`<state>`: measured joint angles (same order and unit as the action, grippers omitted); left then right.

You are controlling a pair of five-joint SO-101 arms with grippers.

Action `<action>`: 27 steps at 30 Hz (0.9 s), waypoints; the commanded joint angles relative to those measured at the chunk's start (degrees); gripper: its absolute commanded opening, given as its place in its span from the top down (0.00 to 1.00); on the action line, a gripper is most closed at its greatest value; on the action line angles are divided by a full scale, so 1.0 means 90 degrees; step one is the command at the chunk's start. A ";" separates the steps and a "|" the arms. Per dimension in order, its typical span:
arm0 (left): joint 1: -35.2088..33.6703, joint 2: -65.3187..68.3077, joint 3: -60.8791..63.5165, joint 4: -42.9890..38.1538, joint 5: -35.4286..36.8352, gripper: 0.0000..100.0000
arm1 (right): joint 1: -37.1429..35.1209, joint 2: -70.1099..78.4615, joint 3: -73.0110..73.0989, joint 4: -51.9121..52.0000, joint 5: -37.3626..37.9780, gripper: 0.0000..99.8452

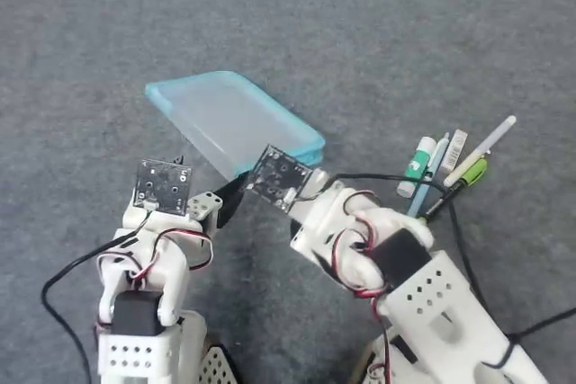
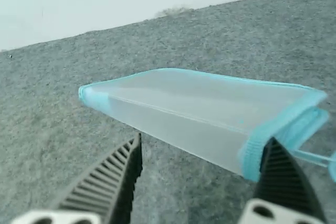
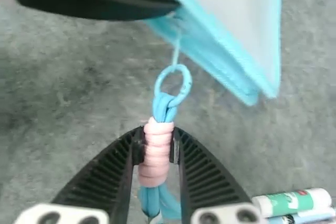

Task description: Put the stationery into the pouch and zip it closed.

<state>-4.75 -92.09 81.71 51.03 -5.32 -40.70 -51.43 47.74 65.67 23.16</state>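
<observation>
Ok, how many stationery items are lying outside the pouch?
5, bunched on the table at the high view's right: a green-and-white glue stick, a blue pen against it, a small white stick, a long white pen and a green marker. They overlap, so another may be hidden.

I can't read a single word or number from here. At 3 o'clock on the counter (image 1: pixel 90 60) the glue stick (image 1: pixel 417 166) wears a green-and-white label, but its print is too small for me to make out in the high view, and it is just as blurred in the right wrist view. Just beside it, a white stick (image 1: pixel 456 149) carries a few dark marks that could be print or a code; I can't tell which.
</observation>
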 commanded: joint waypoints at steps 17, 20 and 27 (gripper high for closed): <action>0.0479 0.0098 -0.0220 0.0166 0.0117 0.67 | 0.0659 -0.0142 -0.0664 0.0005 0.0205 0.99; 0.0850 -0.0049 -0.0718 0.0879 0.0127 0.67 | 0.0357 0.0308 -0.1592 0.0415 0.0088 0.99; 0.0908 -0.0791 -0.0640 0.1192 0.0098 0.64 | 0.0210 0.1587 -0.2628 0.0513 -0.0400 0.99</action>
<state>2.90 -95.78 77.67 62.29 -4.97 -38.15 -40.44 29.36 70.59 22.02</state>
